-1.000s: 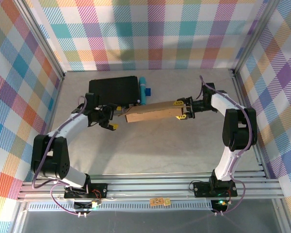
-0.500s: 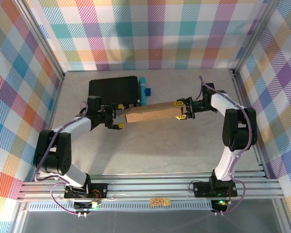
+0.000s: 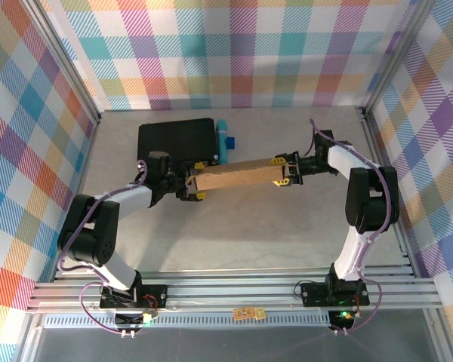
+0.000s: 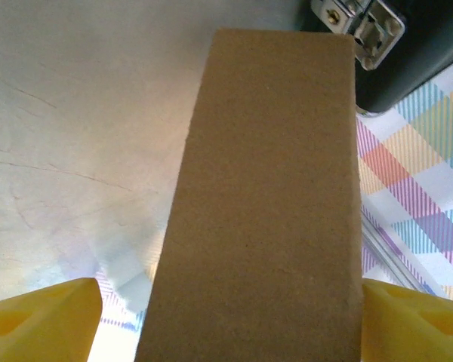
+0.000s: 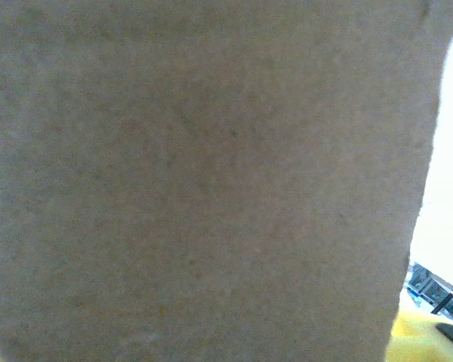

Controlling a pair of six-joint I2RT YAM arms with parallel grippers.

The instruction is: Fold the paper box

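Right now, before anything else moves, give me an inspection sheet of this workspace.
Surface: pale grey tabletop, no spills seen.
Job's things: long, boxy brown cardboard box, spanning between both grippers.
Clutter: black rectangular case at back left; light blue cylinder beside it.
Grippers: right gripper clamped on the box's right end; left gripper open, fingers astride its left end.
Cables: purple cables run along both arms, no snag seen.
Surroundings: plaid walls, aluminium frame rails.

Black case [image 3: 176,140] behind paper box [image 3: 238,178] — near table [image 3: 249,234] free.
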